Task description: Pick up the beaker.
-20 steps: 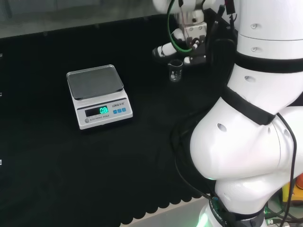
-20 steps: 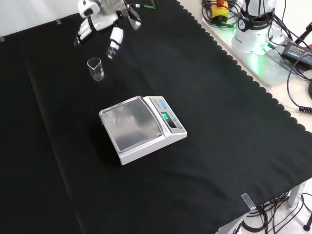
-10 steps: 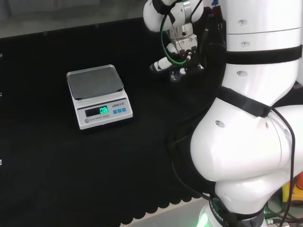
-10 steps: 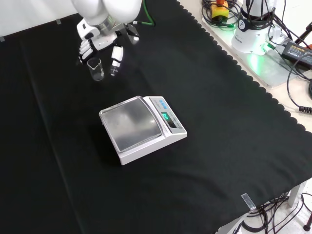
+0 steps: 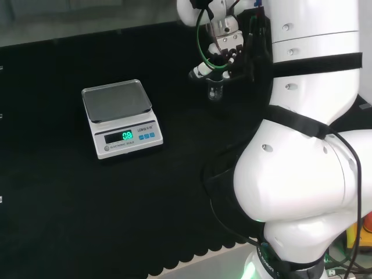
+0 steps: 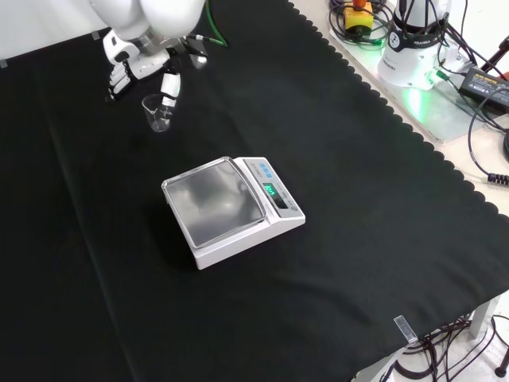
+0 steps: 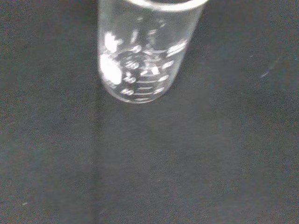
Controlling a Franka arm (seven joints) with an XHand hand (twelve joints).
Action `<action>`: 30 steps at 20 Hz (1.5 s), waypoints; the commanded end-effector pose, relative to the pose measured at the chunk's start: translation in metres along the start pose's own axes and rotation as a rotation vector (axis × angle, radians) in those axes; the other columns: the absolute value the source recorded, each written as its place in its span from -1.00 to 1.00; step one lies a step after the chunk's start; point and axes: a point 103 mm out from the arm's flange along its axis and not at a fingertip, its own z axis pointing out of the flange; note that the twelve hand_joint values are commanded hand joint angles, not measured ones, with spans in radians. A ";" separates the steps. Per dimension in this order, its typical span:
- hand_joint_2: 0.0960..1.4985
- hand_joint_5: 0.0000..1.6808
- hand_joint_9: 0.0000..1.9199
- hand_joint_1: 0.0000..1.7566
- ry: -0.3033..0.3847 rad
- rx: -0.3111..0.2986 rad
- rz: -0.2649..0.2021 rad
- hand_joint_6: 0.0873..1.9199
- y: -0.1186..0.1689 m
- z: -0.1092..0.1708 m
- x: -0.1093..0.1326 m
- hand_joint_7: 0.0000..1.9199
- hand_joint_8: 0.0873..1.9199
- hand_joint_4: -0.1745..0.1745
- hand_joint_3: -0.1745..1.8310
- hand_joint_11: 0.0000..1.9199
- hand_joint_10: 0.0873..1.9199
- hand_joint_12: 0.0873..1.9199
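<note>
A small clear glass beaker (image 6: 159, 113) with white printed marks stands upright on the black cloth, up and left of the scale in the front view. In the head view the beaker (image 5: 215, 89) sits just below the hand (image 5: 220, 53). The black and white hand (image 6: 140, 60) hovers over it, with one finger (image 6: 169, 86) beside the rim on the right and other fingers (image 6: 118, 79) off to its left. The fingers look fairly straight and are not closed round the glass. The wrist view looks down on the beaker (image 7: 145, 51), close and resting on the cloth.
A white electronic scale (image 6: 231, 209) with a steel pan and lit green display sits mid-cloth; the scale (image 5: 120, 118) lies left of the beaker in the head view. The arm's base, cables and a power brick (image 6: 483, 79) lie beyond the cloth's scalloped edge at the front view's upper right.
The hand has come down from above and shifted left in the front view, so its fingers now stand on either side of the beaker. The beaker and scale have stayed put.
</note>
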 end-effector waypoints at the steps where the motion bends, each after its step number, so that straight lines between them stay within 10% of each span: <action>1: -0.07 -0.63 -0.65 -0.67 0.015 0.088 0.019 -1.00 -0.009 0.013 -0.019 -0.74 -0.37 -0.19 -0.80 -0.44 -0.26 0.42; 14: -0.07 -0.64 -0.53 -0.64 0.085 0.111 0.009 -1.00 -0.026 0.021 0.000 -0.70 -0.38 -0.28 -0.81 -0.34 -0.32 0.37; 30: 0.00 -0.19 -0.03 0.01 -0.004 0.118 0.029 -1.00 -0.016 0.032 0.020 -0.23 -0.56 -0.38 -0.72 -0.02 -0.66 0.14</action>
